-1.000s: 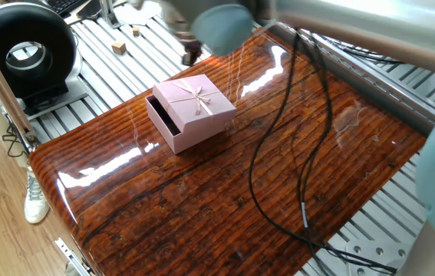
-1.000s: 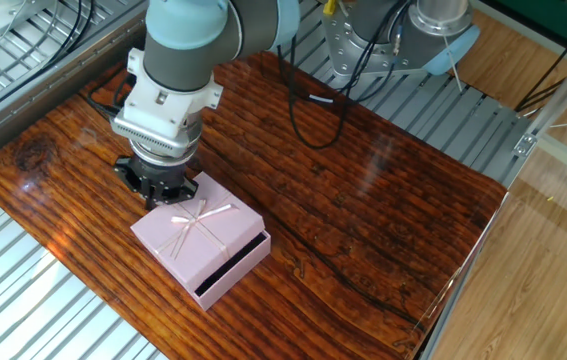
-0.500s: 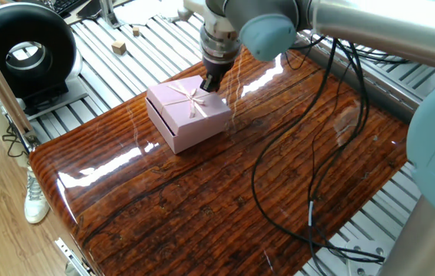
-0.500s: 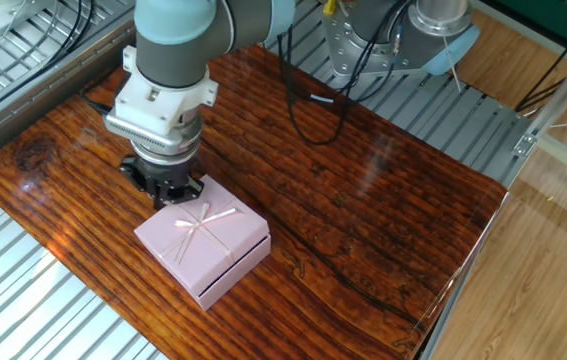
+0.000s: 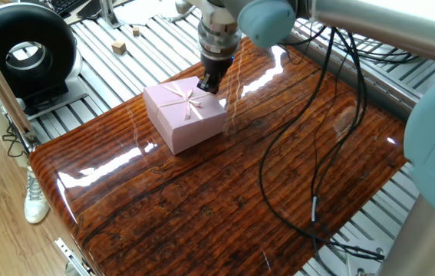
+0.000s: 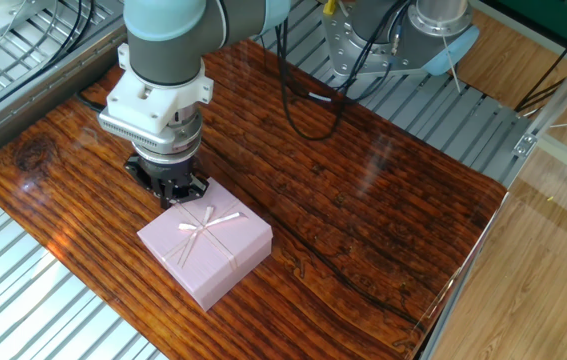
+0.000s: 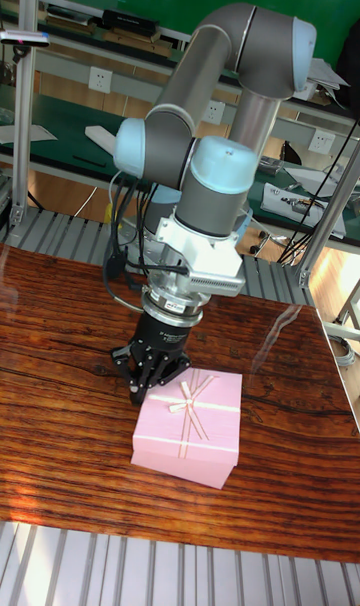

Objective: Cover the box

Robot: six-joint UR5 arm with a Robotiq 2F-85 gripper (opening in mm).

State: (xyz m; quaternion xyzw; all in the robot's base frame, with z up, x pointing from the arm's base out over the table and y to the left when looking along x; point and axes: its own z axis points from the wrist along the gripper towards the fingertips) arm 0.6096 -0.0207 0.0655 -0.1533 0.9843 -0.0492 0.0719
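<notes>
A pink lid (image 5: 185, 115) with a ribbon bow sits square on the wooden table (image 5: 202, 207). It fully covers the box, whose lower walls show beneath it; no dark inside shows in any view. The same lid (image 6: 205, 245) lies near the table's front edge in the other fixed view and shows in the tall view (image 7: 190, 416). My gripper (image 5: 210, 80) points straight down with its fingers together, tips against the lid's far side wall. It holds nothing. From the other side the gripper (image 6: 170, 190) stands just behind the lid's back corner, and the tall view shows the gripper (image 7: 152, 371) touching the lid's upper left edge.
A black round device (image 5: 24, 54) stands off the table at the far left, with small wooden blocks (image 5: 119, 47) on the metal slats beside it. Black cables (image 5: 309, 153) trail across the table's right half. My own arm's base (image 6: 433, 30) stands behind the table.
The gripper moved level behind the lid and pushed it over the box. The dark gap and the protruding box wall seen earlier have closed.
</notes>
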